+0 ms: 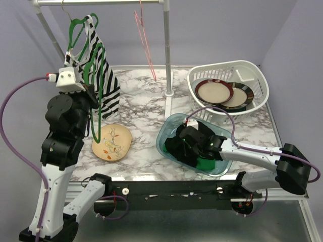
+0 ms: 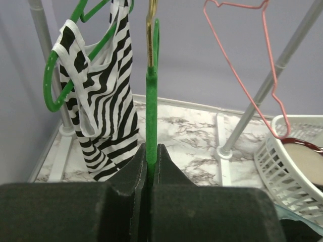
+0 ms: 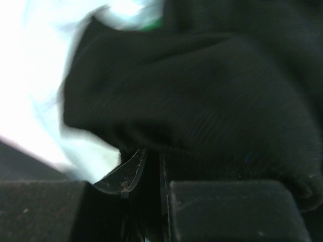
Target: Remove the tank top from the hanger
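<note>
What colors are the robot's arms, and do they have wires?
The left arm and right arm both have chunky black joints and smooth white tubes. A thin purple cable loops along each. The left wrist wears a small white box with a red plug. The fingers are flat and dark grey.

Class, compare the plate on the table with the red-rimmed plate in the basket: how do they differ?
The patterned plate shows leaves and flowers; the red-rimmed plate has a plain centre. The patterned plate lies alone on the table; the red-rimmed plate sits in the white basket, overlapping another plate. The patterned plate is a rounded square; the red-rimmed plate is round.
</note>
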Robot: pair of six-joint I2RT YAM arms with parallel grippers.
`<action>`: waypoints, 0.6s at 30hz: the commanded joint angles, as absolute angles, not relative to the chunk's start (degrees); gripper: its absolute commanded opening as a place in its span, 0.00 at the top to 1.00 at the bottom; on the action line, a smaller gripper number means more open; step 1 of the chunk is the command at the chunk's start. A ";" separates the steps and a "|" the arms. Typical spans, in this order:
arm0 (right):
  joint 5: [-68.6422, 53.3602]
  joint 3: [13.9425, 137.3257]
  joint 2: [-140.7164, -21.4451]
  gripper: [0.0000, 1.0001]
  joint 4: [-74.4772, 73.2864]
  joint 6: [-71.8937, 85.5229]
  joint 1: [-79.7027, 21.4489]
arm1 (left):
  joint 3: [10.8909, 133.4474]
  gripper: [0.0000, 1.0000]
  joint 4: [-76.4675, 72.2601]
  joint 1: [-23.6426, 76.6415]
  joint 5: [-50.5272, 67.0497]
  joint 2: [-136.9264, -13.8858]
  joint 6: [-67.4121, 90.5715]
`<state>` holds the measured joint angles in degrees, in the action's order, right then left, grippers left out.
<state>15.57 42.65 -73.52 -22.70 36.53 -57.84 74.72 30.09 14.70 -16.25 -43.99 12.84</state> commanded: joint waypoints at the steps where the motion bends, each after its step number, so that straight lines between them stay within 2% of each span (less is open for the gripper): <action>1: 29.18 42.37 -76.90 0.80 -23.21 38.49 -57.83 | 81.20 1.00 31.63 15.03 -17.76 -48.42 10.37; 7: 25.06 42.71 -74.28 0.79 -21.88 37.27 -57.74 | 85.51 1.00 34.00 15.03 -16.79 -52.20 8.35; 10: 21.54 44.99 -68.13 0.69 -25.30 36.04 -57.75 | 88.50 1.00 35.15 15.03 -15.73 -54.57 7.91; 15: 14.51 47.37 -53.91 0.42 -26.89 32.44 -57.75 | 92.80 1.00 35.95 15.03 -14.68 -59.58 6.68; 18: 11.45 48.86 -48.72 0.20 -27.60 31.21 -57.83 | 95.80 1.00 36.39 15.03 -13.80 -63.80 5.28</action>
